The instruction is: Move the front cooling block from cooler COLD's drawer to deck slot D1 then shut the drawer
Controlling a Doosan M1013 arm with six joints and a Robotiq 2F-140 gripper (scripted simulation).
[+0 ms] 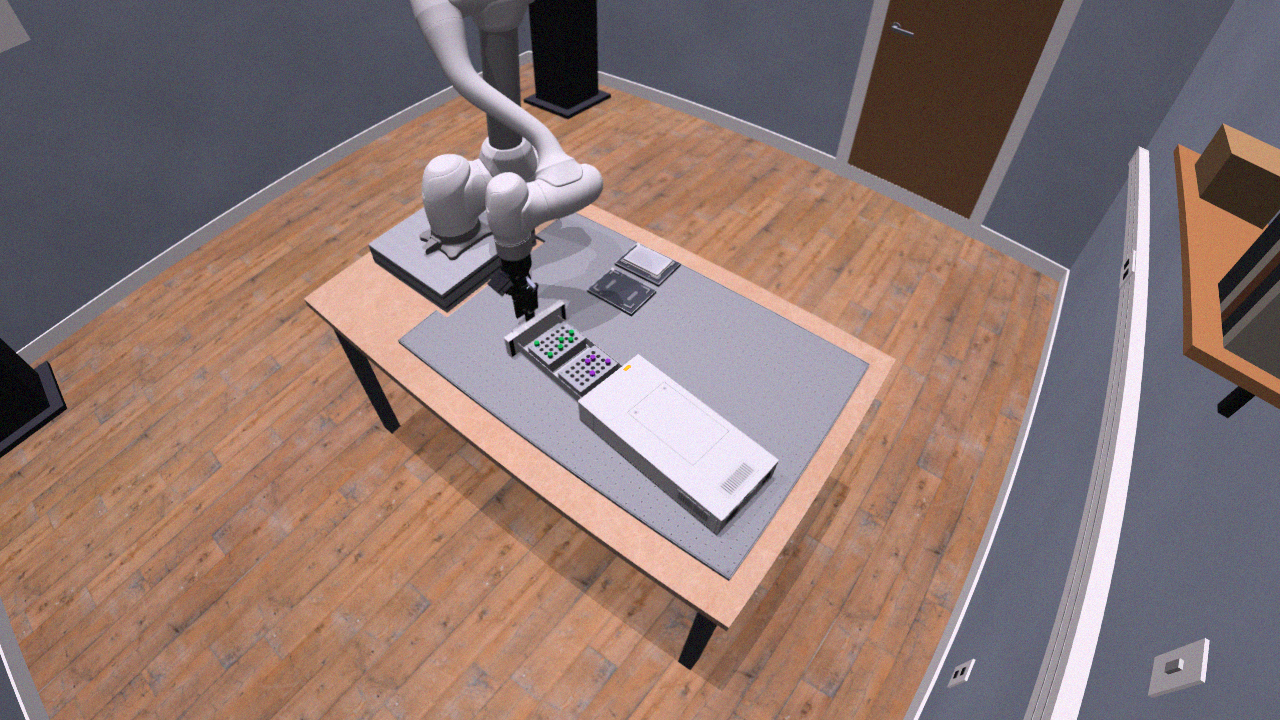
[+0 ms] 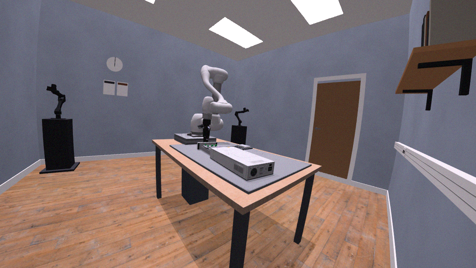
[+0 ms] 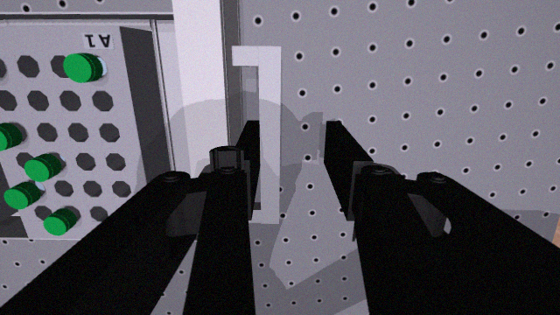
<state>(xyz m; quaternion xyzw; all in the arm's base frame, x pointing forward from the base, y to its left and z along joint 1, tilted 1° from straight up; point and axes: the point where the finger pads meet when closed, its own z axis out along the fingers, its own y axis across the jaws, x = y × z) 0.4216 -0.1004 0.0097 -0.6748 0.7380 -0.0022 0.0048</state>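
1. Cooler: a long white box (image 1: pixel 675 438) lies on the grey perforated mat (image 1: pixel 760 358) of the desk (image 1: pixel 375 308). A small orange lamp (image 1: pixel 627 367) is lit on its top corner at the drawer end.
2. Drawer: the drawer (image 1: pixel 528 333) stands pulled out of the cooler toward the arm's base. Both blocks are exposed.
3. Front block: the front block (image 1: pixel 554 342) sits in the drawer, directly behind the front panel. It carries green-capped tubes (image 3: pixel 83 66) standing in its bores. It appears to lie flat.
4. Rear block: the rear block (image 1: pixel 588 368) sits between the front block and the cooler body and carries purple-capped tubes.
5. Hand: the hand (image 3: pixel 290 127) points down at the drawer's pale handle (image 3: pixel 269 131). The fingers are partly spread, one on each side of the handle bar. The finger on the drawer side lies close against the bar; the other stands apart from it with mat visible between. Nothing is pinched.
6. Slots: two square slots lie on the mat well apart from the drawer. The dark slot (image 1: pixel 621 291) is the nearer one; the lighter slot (image 1: pixel 646 262) lies just beyond it.
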